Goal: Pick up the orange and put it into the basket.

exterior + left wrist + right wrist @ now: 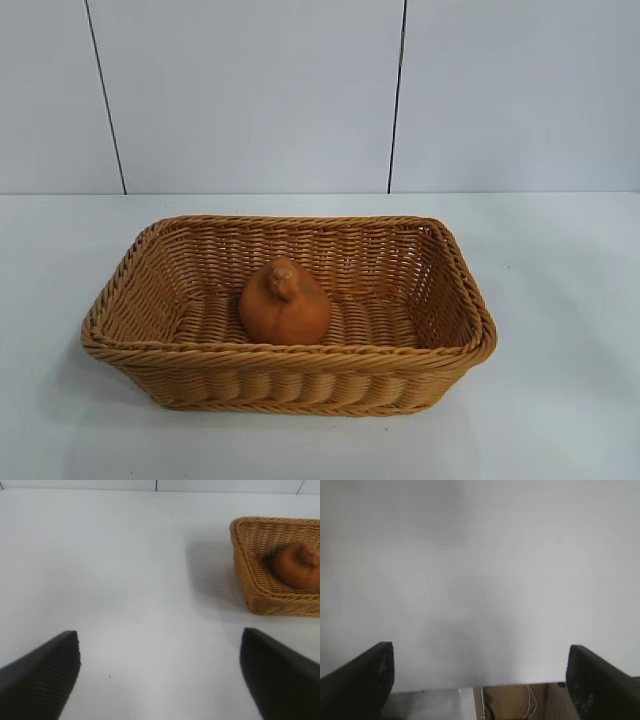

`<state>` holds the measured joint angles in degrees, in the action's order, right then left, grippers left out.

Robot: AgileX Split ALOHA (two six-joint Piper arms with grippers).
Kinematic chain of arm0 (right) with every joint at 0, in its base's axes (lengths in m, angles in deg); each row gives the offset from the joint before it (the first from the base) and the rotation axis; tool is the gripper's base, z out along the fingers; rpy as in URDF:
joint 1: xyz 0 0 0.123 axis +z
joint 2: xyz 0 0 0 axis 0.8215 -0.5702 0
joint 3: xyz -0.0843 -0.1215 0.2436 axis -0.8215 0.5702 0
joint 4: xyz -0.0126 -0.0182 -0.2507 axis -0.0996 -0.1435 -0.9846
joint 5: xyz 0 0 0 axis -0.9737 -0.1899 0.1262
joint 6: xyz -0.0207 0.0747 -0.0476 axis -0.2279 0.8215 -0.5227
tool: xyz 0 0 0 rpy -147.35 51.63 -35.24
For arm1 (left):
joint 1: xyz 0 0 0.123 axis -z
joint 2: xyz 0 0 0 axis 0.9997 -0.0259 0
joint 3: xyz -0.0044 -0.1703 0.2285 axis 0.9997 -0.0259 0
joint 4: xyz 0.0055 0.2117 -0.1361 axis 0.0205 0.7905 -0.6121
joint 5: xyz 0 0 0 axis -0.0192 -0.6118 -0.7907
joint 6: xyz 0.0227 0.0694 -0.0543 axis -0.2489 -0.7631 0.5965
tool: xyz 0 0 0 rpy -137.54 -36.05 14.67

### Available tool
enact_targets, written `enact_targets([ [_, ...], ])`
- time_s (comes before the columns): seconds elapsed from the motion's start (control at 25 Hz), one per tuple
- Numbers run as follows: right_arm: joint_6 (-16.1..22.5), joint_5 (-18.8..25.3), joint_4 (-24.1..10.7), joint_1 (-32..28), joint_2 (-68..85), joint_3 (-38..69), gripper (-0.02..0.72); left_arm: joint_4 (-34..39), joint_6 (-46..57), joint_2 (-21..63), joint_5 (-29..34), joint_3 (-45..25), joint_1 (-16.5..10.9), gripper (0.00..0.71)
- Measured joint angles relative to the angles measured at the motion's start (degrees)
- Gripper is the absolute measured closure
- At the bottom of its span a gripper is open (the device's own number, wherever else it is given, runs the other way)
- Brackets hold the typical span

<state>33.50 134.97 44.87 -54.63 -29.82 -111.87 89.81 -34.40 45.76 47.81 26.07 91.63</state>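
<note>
Plainly, this was what I had on my screens from the remote desk:

Table: a pale, matte surface (560,300) filled the lower half of the exterior view, and it ran under both wrist cameras too.
Wall: white panels (250,90) with thin dark seams stood behind the table.
Basket: the wicker basket (290,385) sat on the table around the middle of the exterior view, long side toward the camera, braided rim all round and its sides sloping. From the left wrist I saw only the left end of it (260,597).
Orange: the orange (285,305) lay inside the basket on the woven floor, near the front wall and roughly centred along its length, knob up. It showed in the left wrist view as well (297,565) (partly cut by the edge of that picture).
Left gripper: the left gripper (160,675) hung over bare table, well apart from the basket, jaws spread wide and holding nothing.
Right gripper: the right gripper (480,680) pointed down at bare table by the table's edge, jaws likewise spread wide, nothing between them.
</note>
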Motion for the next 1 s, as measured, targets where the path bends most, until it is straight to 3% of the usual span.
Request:
enact_targets([
  [0.16, -0.02, -4.38, 0.02, 0.0, 18.9, 16.58, 0.063, 0.0, 0.0, 0.0, 0.0, 0.0, 0.0, 0.092],
  [0.36, -0.02, -10.17, 0.13, 0.0, 37.19, 27.85, 0.063, 0.0, 0.0, 0.0, 0.0, 0.0, 0.0, 0.092],
  [0.64, -0.29, -11.15, 0.29, 0.0, 60.57, 29.45, 0.063, 0.0, 0.0, 0.0, 0.0, 0.0, 0.0, 0.092],
  [1.0, -0.29, -11.23, 0.29, 0.0, 78.92, 29.66, 0.063, 0.0, 0.0, 0.0, 0.0, 0.0, 0.0, 0.092],
])
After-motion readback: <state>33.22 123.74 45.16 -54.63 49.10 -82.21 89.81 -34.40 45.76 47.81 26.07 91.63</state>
